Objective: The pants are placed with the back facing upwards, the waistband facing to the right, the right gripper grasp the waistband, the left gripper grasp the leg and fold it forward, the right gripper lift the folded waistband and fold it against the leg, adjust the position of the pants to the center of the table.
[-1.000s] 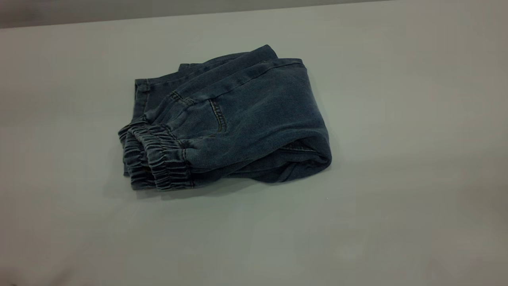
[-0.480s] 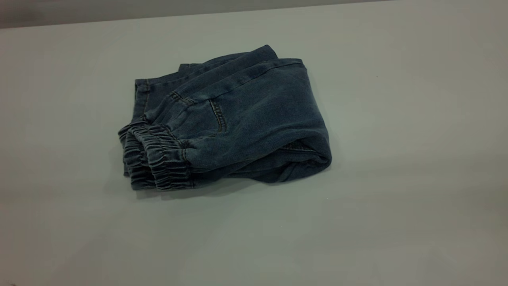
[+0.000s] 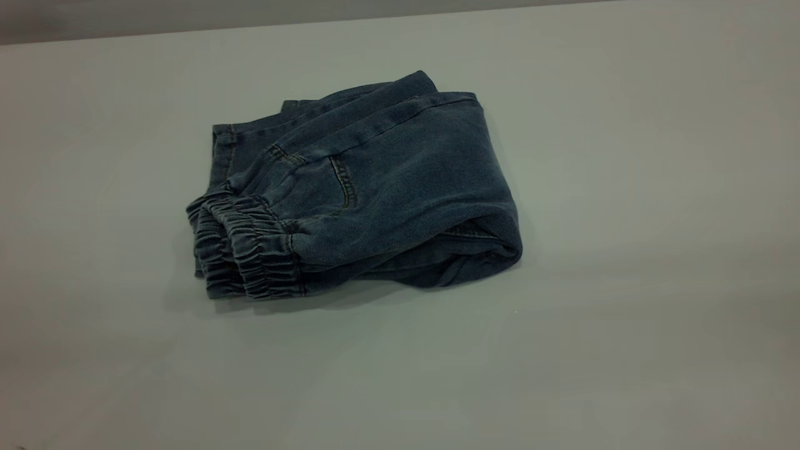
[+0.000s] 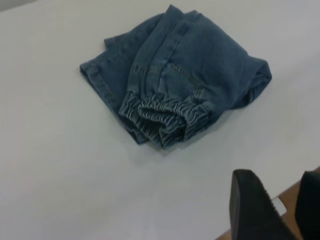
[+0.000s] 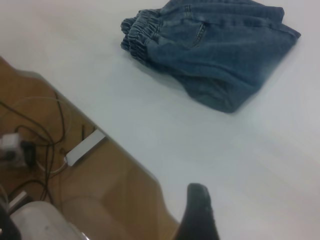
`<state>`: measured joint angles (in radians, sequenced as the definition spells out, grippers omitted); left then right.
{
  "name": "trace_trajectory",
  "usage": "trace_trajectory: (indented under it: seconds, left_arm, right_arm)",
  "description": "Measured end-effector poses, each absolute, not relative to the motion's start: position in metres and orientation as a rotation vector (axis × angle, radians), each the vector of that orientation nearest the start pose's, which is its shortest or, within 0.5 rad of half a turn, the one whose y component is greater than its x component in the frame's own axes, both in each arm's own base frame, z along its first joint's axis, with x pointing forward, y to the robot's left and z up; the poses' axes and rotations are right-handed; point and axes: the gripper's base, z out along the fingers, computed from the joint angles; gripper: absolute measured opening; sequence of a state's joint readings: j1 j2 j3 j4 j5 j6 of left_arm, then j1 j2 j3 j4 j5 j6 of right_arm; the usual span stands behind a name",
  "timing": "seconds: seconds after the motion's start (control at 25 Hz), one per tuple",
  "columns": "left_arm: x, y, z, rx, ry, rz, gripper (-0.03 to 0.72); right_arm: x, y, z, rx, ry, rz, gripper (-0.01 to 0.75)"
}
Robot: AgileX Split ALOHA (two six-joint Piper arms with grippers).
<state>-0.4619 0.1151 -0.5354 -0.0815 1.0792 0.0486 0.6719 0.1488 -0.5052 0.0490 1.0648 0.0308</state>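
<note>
The pants [image 3: 369,187] lie folded into a compact bundle on the table [image 3: 625,187], near its middle, with nothing touching them. The waistband [image 3: 244,250] is doubled over at the bundle's left end, on the side nearer the exterior camera, and one pocket seam shows on top. The left gripper [image 4: 287,210] sits well apart from the pants at the table's edge, its fingers spread with a gap between them. Only one fingertip of the right gripper [image 5: 200,212] shows, also near the table's edge, so its state cannot be told.
</note>
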Motion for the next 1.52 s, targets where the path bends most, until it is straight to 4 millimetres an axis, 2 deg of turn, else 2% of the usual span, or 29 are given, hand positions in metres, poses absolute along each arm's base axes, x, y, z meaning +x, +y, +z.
trace_trajectory:
  seconds: [0.16, 0.4, 0.6, 0.72, 1.04, 1.52]
  left_arm:
    - [0.006, -0.011, 0.277, 0.580, 2.123, -0.322, 0.239]
    - [0.006, -0.011, 0.277, 0.577, 2.116, -0.331, 0.239]
    - [0.006, -0.011, 0.277, 0.577, 2.116, -0.331, 0.239]
    - [0.006, -0.011, 0.277, 0.577, 2.116, -0.331, 0.239]
    - [0.007, -0.011, 0.278, 0.543, 2.121, -0.312, 0.239]
    - [0.009, -0.007, 0.278, 0.083, 2.162, -0.068, 0.239]
  right_arm:
    - [0.013, 0.012, 0.278, -0.567, 2.144, 0.383, 0.488]
    - [0.015, 0.008, 0.278, -0.251, 2.183, 0.223, 0.488]
    - [0.004, 0.004, 0.278, -0.057, 2.108, 0.126, 0.488]
    - [-0.005, 0.004, 0.278, -0.034, 2.049, 0.114, 0.488]
    - [-0.006, 0.004, 0.278, -0.034, 2.044, 0.114, 0.488]
    - [-0.006, 0.004, 0.278, -0.034, 2.043, 0.114, 0.488]
